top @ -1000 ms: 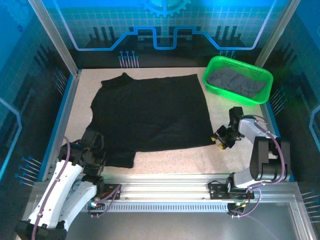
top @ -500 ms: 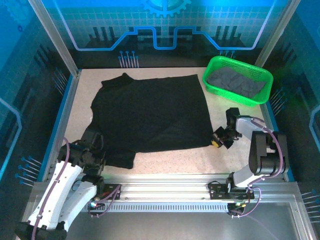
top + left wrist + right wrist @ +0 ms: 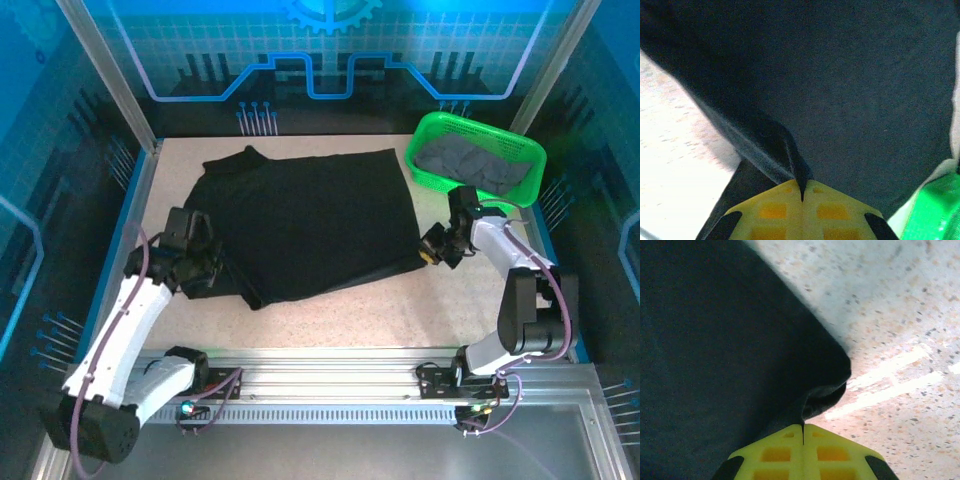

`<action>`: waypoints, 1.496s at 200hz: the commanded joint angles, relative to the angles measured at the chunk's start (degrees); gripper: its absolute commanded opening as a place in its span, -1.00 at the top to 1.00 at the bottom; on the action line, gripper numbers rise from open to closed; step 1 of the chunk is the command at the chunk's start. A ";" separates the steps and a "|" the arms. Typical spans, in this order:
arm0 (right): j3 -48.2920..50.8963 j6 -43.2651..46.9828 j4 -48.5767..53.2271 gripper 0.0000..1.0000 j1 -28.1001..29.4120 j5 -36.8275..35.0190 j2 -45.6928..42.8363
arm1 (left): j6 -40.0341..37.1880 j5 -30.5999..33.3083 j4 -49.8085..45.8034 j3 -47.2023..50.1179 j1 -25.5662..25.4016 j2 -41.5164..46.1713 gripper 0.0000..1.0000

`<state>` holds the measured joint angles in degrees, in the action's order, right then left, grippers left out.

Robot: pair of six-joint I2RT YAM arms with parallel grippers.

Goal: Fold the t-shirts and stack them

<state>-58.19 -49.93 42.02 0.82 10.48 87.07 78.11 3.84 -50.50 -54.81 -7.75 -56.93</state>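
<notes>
left wrist view has the left jaws clamped on a ridge of the black t-shirt (image 3: 850,75); the right jaws pinch its near right corner likewise. it lies spread over the middle of the table (image 3: 400,310), so i'd say the first fold is barely begun and nothing is stacked. dark grey cloth (image 3: 475,160) sits in the green basket (image 3: 418,150) at the far right corner; whether it's folded shirts, i can't tell.
</notes>
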 commanded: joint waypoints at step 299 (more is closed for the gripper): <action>-40.01 -3.86 11.37 1.00 3.23 -5.97 32.93 | -27.87 -2.44 14.92 -22.25 13.29 -35.16 1.00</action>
<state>-95.74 -53.04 51.03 3.38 5.96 117.78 54.35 1.06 -36.53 -74.13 4.71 -89.27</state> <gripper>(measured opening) 0.064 0.053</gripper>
